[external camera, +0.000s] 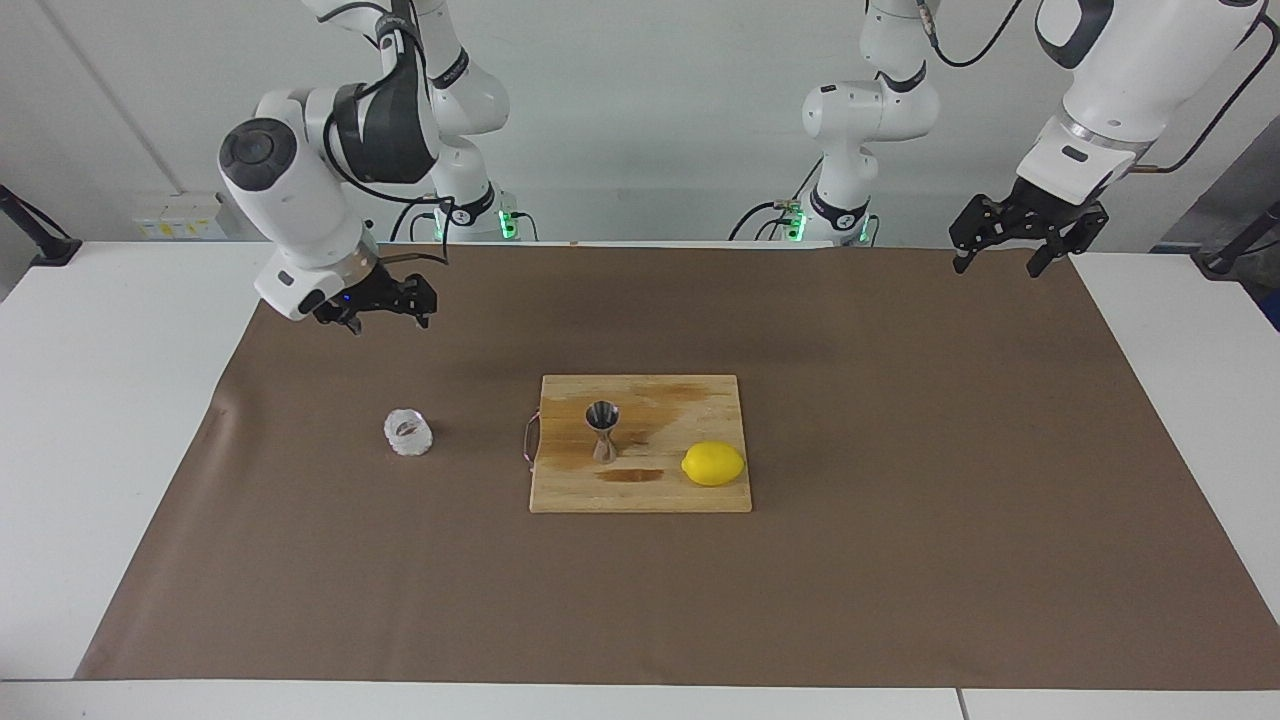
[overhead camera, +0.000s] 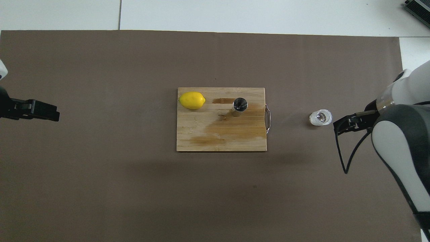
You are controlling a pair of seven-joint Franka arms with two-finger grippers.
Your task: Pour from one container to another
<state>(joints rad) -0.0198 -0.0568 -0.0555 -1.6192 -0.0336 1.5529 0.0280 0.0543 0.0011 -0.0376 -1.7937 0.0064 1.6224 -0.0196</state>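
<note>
The clear faceted glass cup [external camera: 408,432] [overhead camera: 320,118] stands upright on the brown mat, toward the right arm's end, with nothing holding it. On the wooden cutting board [external camera: 700,400] [overhead camera: 218,137] stands the steel hourglass jigger [external camera: 602,430] [overhead camera: 240,105], upright. My right gripper [external camera: 388,322] [overhead camera: 346,121] hangs open and empty high over the mat, well clear of the cup. Over the mat's edge at the left arm's end, my left gripper [external camera: 997,268] [overhead camera: 47,112] waits, open and empty.
A yellow lemon [external camera: 713,463] [overhead camera: 192,100] lies on the board beside the jigger, toward the left arm's end. Wet stains mark the board. A metal handle [overhead camera: 267,119] sticks out of the board's edge that faces the cup.
</note>
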